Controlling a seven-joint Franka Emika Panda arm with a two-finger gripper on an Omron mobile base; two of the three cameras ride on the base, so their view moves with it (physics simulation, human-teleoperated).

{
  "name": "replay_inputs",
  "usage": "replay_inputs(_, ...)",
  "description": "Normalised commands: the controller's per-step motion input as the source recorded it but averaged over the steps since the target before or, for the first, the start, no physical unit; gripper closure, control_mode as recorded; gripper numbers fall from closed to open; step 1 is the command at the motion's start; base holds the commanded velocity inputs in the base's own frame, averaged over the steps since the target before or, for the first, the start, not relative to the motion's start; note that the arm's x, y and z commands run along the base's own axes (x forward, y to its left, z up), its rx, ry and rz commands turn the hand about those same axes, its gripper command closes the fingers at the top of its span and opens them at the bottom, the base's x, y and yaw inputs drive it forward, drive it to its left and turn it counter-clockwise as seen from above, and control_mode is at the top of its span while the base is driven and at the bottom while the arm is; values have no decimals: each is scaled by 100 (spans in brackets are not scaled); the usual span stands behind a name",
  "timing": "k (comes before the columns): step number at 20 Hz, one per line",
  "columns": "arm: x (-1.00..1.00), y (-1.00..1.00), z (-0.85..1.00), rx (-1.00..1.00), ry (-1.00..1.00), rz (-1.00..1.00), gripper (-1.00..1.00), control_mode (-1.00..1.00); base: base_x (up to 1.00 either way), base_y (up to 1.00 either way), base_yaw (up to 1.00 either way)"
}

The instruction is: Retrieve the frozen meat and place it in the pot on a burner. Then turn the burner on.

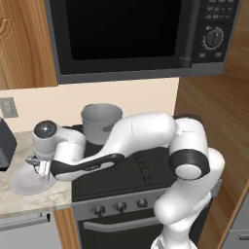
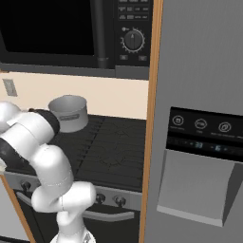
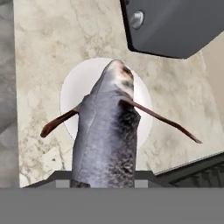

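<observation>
Half done at best, we judge: our gripper (image 1: 40,167) pinches the frozen meat (image 3: 107,131) just above the white plate (image 3: 70,94) on the counter left of the cooktop, while the pot (image 1: 100,121) waits on its rear burner (image 1: 141,168), knobs (image 1: 120,206) untouched.

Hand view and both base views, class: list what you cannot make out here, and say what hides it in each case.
- Inner sides of the gripper fingertips, hand view: hidden by the frozen meat they are closed on.
- Inside of the pot, left base view: the camera angle shows only its rim and wall.
- Burner under the pot, left base view: covered by the pot and the arm.
- Plate, hand view: its middle is covered by the meat.
</observation>
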Motion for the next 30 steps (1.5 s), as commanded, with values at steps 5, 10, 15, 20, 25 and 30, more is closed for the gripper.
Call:
replay_inputs(5,-31,-35,38,6,-1,-9,100,-100,0,0,0)
replay_inputs(10,-26,-41,31,6,0,-9,100,-100,0,0,0)
replay_inputs(15,-2,-37,34,3,0,0,100,-100,0,0,0)
replay_inputs(20,0,-29,5,0,0,0,100,-100,0,0,0)
replay_inputs(25,0,-25,0,0,0,-3,100,-100,0,0,0)
replay_inputs(30,0,-23,2,0,-2,-9,100,-100,0,0,0)
